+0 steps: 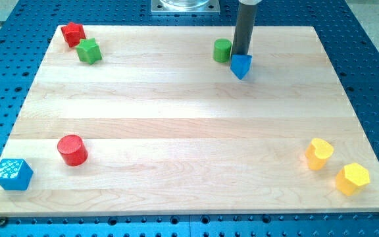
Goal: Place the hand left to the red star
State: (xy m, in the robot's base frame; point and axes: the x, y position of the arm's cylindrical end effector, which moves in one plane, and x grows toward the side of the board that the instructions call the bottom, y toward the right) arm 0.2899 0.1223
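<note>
The red star [73,33] lies near the board's top left corner, with a green star [89,51] touching it at its lower right. My rod comes down from the view's top, and my tip [242,54] ends between a green cylinder [222,50] on its left and a blue block [241,66] just below it. The tip is far to the right of the red star, about two fifths of the view's width away.
A red cylinder [72,149] stands at the lower left and a blue cube [13,174] sits at the board's bottom left edge. Two yellow blocks [320,153] [352,178] lie at the lower right. The wooden board [189,131] rests on a blue perforated table.
</note>
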